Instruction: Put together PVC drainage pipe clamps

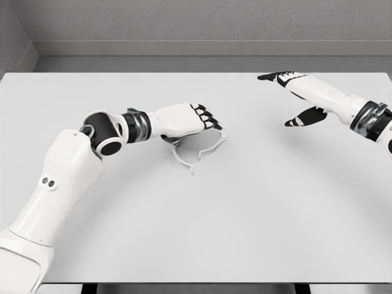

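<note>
Clamp [199, 147] sits under my left hand [184, 119], fingers curled on it; looks barely started. Right hand [300, 98] hovers spread at two o'clock, holding nothing.

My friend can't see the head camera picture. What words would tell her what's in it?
A white robot's left hand curls its fingers over a white plastic pipe clamp lying on a plain white table. Its right hand is off to the far right, fingers spread, holding nothing.
</note>
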